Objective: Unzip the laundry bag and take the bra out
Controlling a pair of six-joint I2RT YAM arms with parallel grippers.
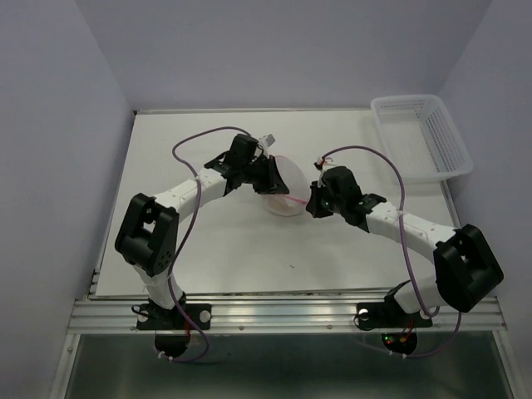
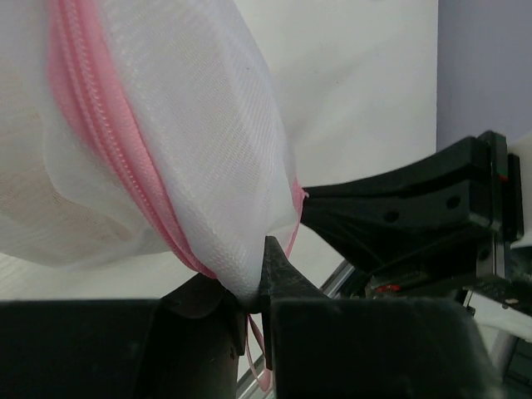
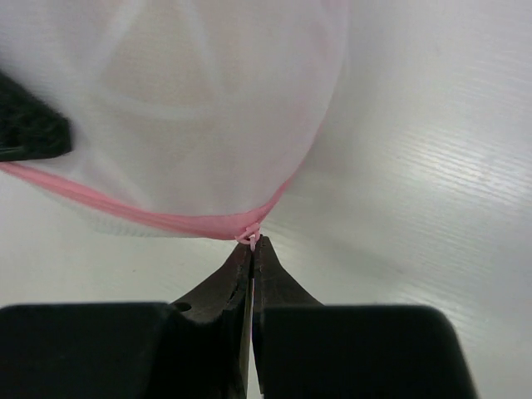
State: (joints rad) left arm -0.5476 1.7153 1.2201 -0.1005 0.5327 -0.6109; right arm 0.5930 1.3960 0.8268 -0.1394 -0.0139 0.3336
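Observation:
The laundry bag (image 1: pixel 283 191), a round white mesh pouch with a pink zipper rim, lies mid-table between both arms. My left gripper (image 1: pixel 268 177) is shut on a fold of the bag's mesh (image 2: pixel 237 274) beside the pink zipper (image 2: pixel 125 158); a pink loop hangs below its jaws. My right gripper (image 1: pixel 312 204) is shut on the pink zipper pull (image 3: pixel 249 239) at the bag's rim (image 3: pixel 125 214). A faint tan shape, the bra (image 3: pixel 174 75), shows through the mesh inside the bag. The right gripper's fingers (image 2: pixel 391 204) appear across the left wrist view.
A white plastic lattice basket (image 1: pixel 421 137) stands at the back right corner of the table (image 1: pixel 233 258). Purple cables loop above both forearms. The aluminium rail with both arm bases runs along the near edge.

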